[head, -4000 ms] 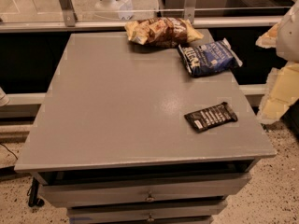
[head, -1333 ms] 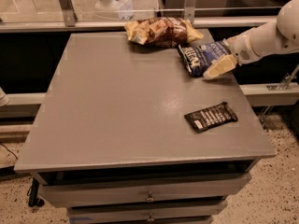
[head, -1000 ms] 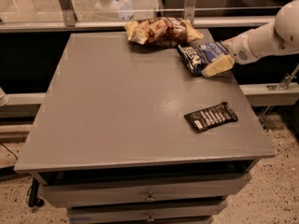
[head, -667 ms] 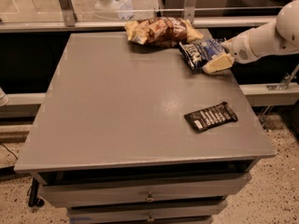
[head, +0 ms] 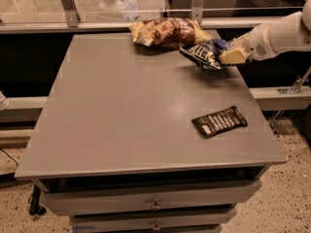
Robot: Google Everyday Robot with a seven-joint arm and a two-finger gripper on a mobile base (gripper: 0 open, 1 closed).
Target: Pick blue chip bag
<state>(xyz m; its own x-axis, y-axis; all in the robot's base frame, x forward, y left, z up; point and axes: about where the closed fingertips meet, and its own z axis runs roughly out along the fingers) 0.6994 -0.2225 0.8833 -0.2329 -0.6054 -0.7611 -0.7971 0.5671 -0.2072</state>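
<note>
The blue chip bag [head: 201, 54] is dark navy with white lettering and sits at the far right of the grey table [head: 121, 115]. It is crumpled and tilted up, its right end raised off the surface. My gripper [head: 225, 56], with cream-coloured fingers on a white arm reaching in from the right, is shut on the bag's right end.
A yellow-brown chip bag [head: 165, 32] lies at the table's back edge, just left of the blue bag and touching it. A flat black packet [head: 219, 122] lies near the front right. Drawers [head: 155, 205] are below the tabletop. A glass rail runs behind the table.
The gripper came in from the right and closed on the blue bag's right end. The bag has bunched up, tilted and shifted a little to the left and up.
</note>
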